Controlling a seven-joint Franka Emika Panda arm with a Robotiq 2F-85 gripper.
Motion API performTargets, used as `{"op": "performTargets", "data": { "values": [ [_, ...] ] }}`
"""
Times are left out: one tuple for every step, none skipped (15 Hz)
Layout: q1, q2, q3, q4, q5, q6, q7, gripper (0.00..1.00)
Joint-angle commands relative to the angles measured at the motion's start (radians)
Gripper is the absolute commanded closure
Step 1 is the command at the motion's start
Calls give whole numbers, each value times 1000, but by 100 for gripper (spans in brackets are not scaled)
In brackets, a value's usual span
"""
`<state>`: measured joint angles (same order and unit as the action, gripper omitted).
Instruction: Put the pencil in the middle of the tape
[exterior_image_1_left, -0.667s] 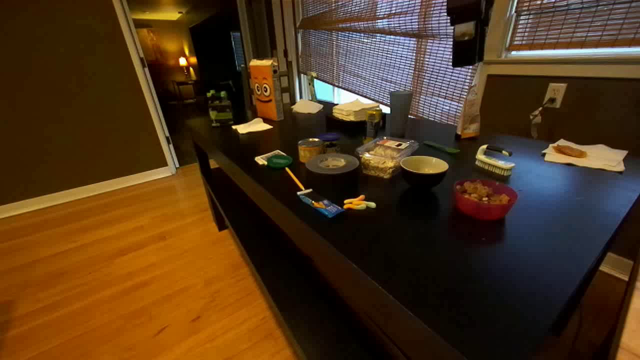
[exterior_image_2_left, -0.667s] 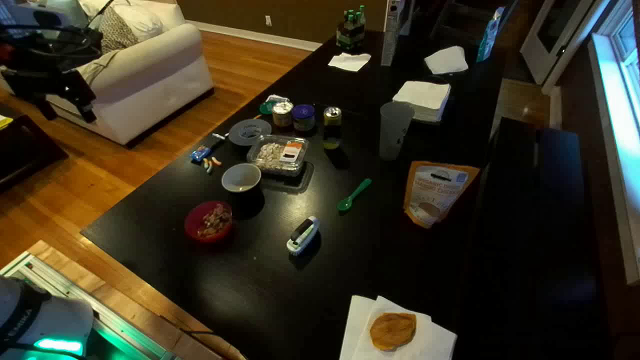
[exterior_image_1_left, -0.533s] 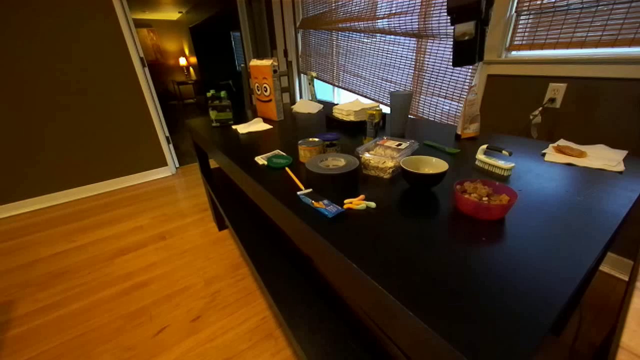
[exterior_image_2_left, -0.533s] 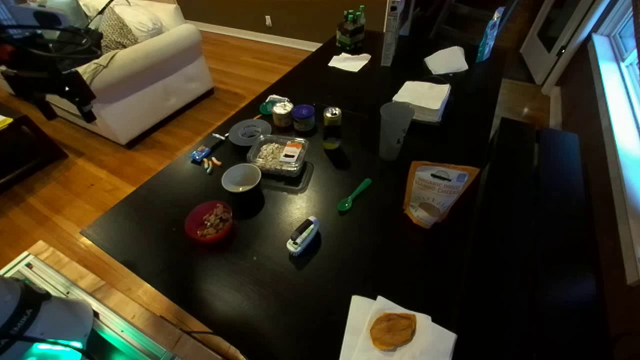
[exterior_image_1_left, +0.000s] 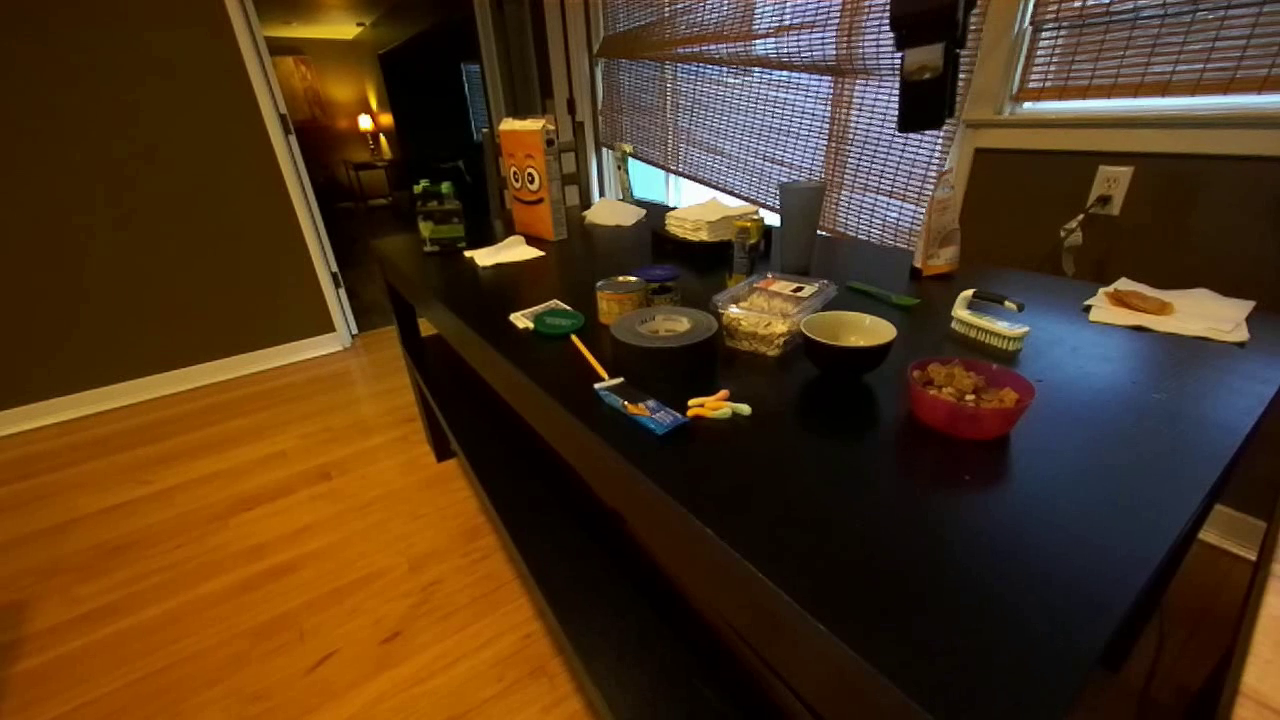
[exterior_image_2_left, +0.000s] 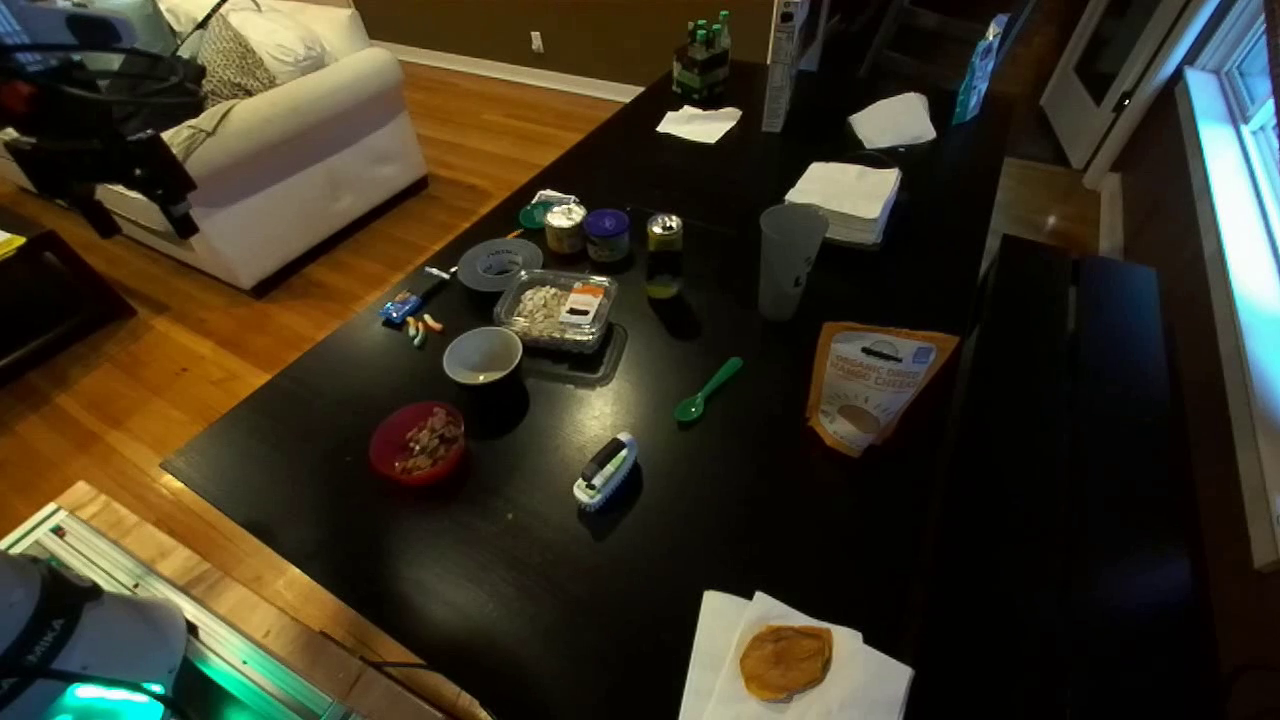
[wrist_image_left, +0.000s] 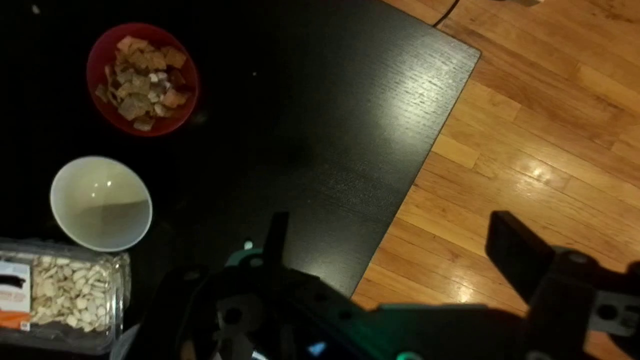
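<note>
The yellow pencil (exterior_image_1_left: 590, 357) lies flat on the dark table, one end by a green lid, the other by a blue packet. Beside it rests the tape (exterior_image_1_left: 664, 341), a grey ring lying flat with its hole facing up. Both exterior views show the tape (exterior_image_2_left: 478, 268); in one of them it and the cans mostly hide the pencil. My gripper (exterior_image_2_left: 145, 222) hangs in the air, well above and away from both. In the wrist view the gripper (wrist_image_left: 392, 220) stands wide open over the table's edge, nothing between its fingers. Neither pencil nor tape is recognisable there.
Close around the tape are a can (exterior_image_1_left: 621, 300), a clear box of nuts (exterior_image_1_left: 765, 318), the blue packet (exterior_image_1_left: 642, 407) and gummy candies (exterior_image_1_left: 715, 405). A pale bowl (wrist_image_left: 102, 205) and a red bowl (wrist_image_left: 142, 80) stand farther along. A brush (exterior_image_2_left: 607, 470) lies on the table.
My gripper has shifted slightly, a little left in an exterior view and a little right where the sofa shows. The pencil, the tape and the other things have stayed put.
</note>
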<state>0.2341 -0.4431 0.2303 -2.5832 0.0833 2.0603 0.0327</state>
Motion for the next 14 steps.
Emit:
{"op": "performTargets", "data": {
  "values": [
    [6, 135, 38, 111, -125, 45, -62, 0],
    [6, 179, 43, 150, -156, 48, -87, 0],
    [5, 224, 47, 192, -188, 47, -112, 0],
    [6, 270, 48, 234, -214, 45, -144, 0],
    [3, 325, 48, 283, -246, 38, -175, 0],
    [4, 375, 42, 329, -265, 28, -218, 0],
    [1, 428, 34, 381, -282, 11, -264, 0],
    [0, 472, 28, 424, -297, 3, -304, 0],
    [-4, 514, 21, 465, -316, 7, -330, 0],
    [-5, 552, 14, 499, -307, 20, -373, 0],
    [-8, 592, 8, 533, -304, 32, -391, 0],
    [-10, 631, 5, 565, -294, 39, -411, 0],
    [-14, 670, 2, 598, -273, 53, -406, 0],
    [-18, 703, 2, 628, -247, 65, -406, 0]
  ]
}}
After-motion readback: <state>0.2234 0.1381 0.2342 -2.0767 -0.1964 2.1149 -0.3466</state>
